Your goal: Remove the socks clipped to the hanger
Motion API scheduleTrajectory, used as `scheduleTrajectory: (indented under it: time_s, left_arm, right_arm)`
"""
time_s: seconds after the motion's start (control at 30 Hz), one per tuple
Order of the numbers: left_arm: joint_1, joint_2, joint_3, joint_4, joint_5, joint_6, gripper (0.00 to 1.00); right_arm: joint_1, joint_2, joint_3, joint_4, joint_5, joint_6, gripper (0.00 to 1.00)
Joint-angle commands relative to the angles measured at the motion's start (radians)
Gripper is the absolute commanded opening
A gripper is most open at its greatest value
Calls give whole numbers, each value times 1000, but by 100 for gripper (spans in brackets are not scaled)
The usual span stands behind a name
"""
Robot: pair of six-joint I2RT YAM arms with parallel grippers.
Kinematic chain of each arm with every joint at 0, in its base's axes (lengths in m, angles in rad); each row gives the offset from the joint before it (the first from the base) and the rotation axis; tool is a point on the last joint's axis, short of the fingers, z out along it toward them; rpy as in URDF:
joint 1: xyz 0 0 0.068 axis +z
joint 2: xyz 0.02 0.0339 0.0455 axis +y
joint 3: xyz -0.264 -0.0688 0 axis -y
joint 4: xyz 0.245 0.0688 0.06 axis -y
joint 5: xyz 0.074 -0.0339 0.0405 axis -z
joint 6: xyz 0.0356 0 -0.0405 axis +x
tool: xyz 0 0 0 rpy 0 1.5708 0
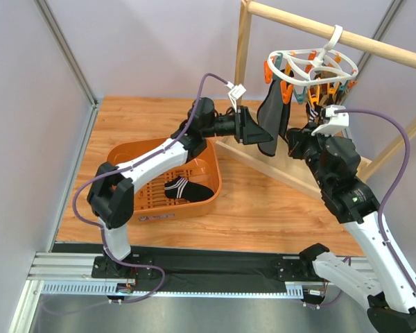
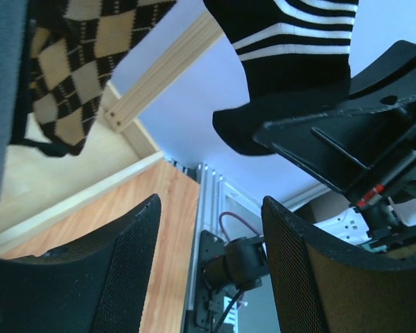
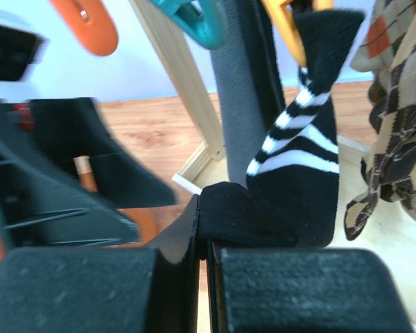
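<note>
The white ring hanger hangs by its hook from the wooden rail, with orange and teal clips. Several socks hang from it. My right gripper is shut on the toe of a black sock with white stripes, still clipped above; the gripper pinches the black fabric. A brown-and-tan argyle sock hangs to its right. My left gripper is open and empty beside a dark hanging sock. In the left wrist view the gripper sits below the argyle sock and the striped sock.
An orange basket on the wooden table holds a black-and-white striped sock. The wooden rail frame stands behind the hanger, its base bar running along the table. Grey walls close in both sides.
</note>
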Motion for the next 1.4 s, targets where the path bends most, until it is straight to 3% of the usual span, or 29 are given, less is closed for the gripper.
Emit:
scheduleTrajectory:
  time_s: [0.0, 0.07, 0.43, 0.57, 0.87, 1.37]
  left_arm:
    - [-26, 52, 56, 321, 74, -129, 67]
    - [-26, 96, 80, 410, 72, -200, 68]
    - [-66, 237, 171, 573, 51, -323, 70]
    - [-71, 257, 175, 647, 60, -370, 61]
    - [-72, 270, 133, 826, 77, -473, 51]
    - [-85, 280, 97, 894, 95, -562, 49]
  right_arm:
    - [-4, -26, 38, -36, -70, 35, 0]
    - [-3, -32, 30, -40, -82, 47, 0]
    - [-6, -60, 15, -33, -112, 98, 0]
    - [-4, -71, 10, -33, -93, 114, 0]
    - [-6, -65, 41, -40, -93, 142, 0]
    - [-10, -57, 72, -40, -98, 164, 0]
